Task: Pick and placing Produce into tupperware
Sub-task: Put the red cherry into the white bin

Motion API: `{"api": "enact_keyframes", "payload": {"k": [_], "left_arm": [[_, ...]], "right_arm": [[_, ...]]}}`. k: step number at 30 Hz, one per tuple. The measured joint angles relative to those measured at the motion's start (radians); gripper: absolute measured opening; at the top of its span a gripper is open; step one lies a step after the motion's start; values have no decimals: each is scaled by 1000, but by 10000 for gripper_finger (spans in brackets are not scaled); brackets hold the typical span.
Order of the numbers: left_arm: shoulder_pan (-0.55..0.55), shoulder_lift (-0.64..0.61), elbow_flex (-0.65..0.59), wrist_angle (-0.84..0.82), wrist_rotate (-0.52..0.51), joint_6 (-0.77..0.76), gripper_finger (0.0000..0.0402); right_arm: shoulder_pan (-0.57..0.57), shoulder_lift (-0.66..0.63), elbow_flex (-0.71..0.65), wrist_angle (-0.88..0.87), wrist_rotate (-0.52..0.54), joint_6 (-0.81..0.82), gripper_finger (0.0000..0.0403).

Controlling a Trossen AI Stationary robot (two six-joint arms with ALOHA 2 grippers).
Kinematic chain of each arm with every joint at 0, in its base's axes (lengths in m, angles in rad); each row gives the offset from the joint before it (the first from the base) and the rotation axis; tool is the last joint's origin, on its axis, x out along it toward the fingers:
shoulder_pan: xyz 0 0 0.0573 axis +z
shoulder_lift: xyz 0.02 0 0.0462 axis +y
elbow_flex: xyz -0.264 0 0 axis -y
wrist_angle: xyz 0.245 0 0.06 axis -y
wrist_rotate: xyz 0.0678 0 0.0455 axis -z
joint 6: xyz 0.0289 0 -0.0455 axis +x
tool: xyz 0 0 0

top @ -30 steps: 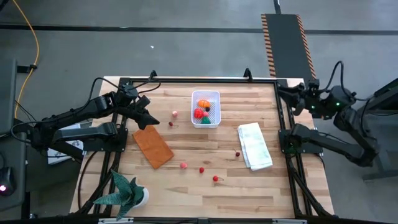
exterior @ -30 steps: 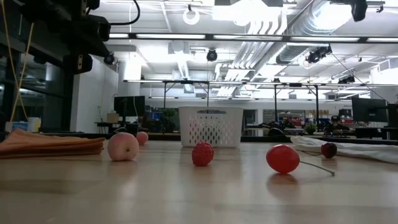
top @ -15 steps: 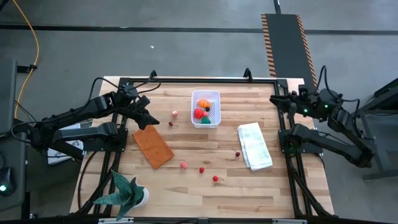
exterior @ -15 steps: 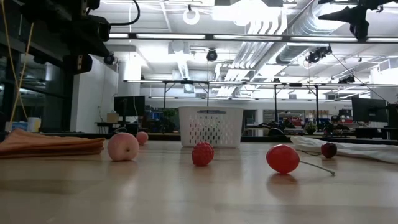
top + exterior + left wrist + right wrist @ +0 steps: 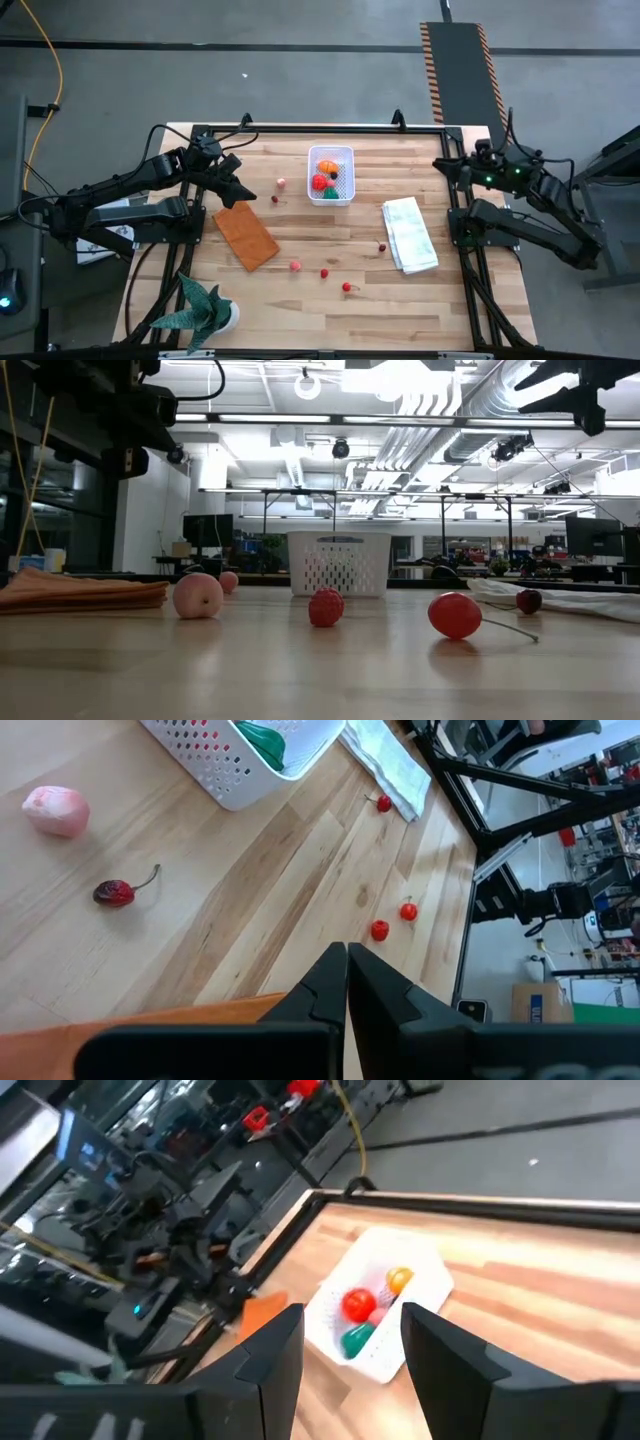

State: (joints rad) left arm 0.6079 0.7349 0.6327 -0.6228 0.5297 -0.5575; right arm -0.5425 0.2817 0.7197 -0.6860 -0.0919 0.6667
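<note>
Wooden table (image 5: 300,310), tupperware (image 5: 331,174) well apart between left pincer (image 5: 248,194) pressed together, right pincer (image 5: 440,162) spread empty

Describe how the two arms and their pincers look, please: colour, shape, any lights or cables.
Both arms are black, built of jointed tubular links. The left pincer has two flat, dark, tapering fingers. The right pincer has broad black fingers. Small green lights glow near the right arm's wrist, and thin black cables loop above it.
</note>
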Motion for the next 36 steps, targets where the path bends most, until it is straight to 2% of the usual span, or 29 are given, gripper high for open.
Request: {"api": "enact_keyframes", "payload": {"k": [10,20,26,36], "left_arm": [[0,0,0,0,0,0,3],[0,0,0,0,0,0,3],[0,0,0,0,0,0,3],[0,0,0,0,-19,3,3]], "right_arm": [[0,0,0,137,151,-122,160],[24,52,0,135,153,-126,160],[140,101,0,144,235,-123,160],[463,187,0,176,506,-41,160]]}}
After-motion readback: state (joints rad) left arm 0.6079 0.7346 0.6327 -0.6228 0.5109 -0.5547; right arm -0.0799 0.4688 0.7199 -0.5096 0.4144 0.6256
